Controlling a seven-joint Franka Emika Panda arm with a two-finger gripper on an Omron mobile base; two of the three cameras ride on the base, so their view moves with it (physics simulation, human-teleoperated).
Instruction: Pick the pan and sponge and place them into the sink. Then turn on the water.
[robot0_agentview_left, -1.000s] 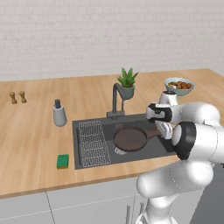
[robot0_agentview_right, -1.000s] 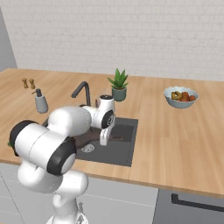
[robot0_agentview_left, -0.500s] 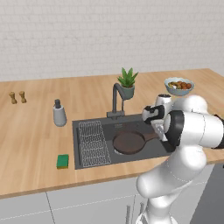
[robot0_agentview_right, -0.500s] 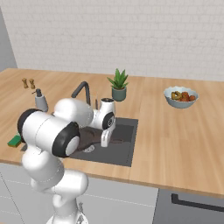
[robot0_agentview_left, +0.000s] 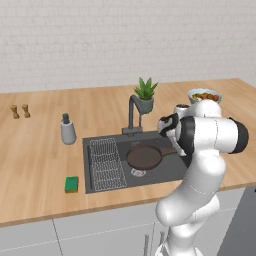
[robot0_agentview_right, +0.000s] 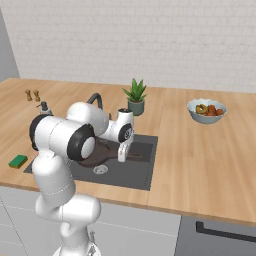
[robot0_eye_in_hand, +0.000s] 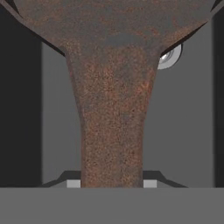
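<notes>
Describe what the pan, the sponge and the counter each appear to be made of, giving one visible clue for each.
Pan: probably cast iron or seasoned steel; matte dark brown, speckled rust-like texture in the hand view.
Sponge: likely soft foam; bright green, dull, blocky.
Counter: looks like wood or wood-effect laminate; warm tan with faint grain lines, low sheen.

A kitchen: wooden counter (robot0_agentview_left: 45, 155), recessed sink (robot0_agentview_left: 170, 172) with faucet (robot0_agentview_left: 132, 111), white brick wall (robot0_agentview_left: 100, 40).
</notes>
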